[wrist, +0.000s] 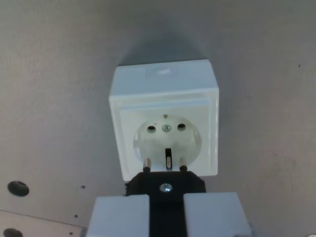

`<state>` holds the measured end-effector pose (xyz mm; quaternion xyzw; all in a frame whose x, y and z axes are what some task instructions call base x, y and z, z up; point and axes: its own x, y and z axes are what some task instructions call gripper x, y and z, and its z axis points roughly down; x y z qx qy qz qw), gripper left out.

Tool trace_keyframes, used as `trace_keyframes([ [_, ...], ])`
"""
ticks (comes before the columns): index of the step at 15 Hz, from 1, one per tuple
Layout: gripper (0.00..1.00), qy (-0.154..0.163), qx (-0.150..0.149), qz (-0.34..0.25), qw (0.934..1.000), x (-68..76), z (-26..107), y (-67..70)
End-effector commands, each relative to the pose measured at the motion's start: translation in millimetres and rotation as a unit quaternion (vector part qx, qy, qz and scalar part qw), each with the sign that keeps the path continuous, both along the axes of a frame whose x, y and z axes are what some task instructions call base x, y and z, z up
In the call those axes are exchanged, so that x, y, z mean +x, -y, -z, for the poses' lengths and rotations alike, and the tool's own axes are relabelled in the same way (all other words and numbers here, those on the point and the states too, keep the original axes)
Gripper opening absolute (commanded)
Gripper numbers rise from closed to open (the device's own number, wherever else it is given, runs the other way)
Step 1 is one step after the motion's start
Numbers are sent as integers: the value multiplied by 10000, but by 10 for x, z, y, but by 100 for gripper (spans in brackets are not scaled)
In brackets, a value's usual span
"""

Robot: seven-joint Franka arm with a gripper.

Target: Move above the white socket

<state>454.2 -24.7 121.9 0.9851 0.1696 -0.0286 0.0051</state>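
Note:
The white socket (165, 118) is a square box on the grey surface, in the middle of the wrist view. Its round recess shows two pin holes, a centre screw and an earth pin. My gripper (167, 210) is at the bottom edge, its two white fingers (121, 215) shut on a black plug (167, 185). The plug's two metal pins point at the lower rim of the socket's recess, just in front of it. The plug's lower body is hidden between the fingers.
The grey table surface (59, 98) surrounds the socket. Two dark round holes (18, 188) sit at the lower left, next to a lighter plate edge (39, 222).

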Motion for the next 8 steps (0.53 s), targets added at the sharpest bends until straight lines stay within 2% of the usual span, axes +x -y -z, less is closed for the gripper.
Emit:
trace_keyframes([
  [1,0,507,-13,-324,9982,-66,63,51],
  [8,0,567,-18,-283,9980,-95,149,62],
])
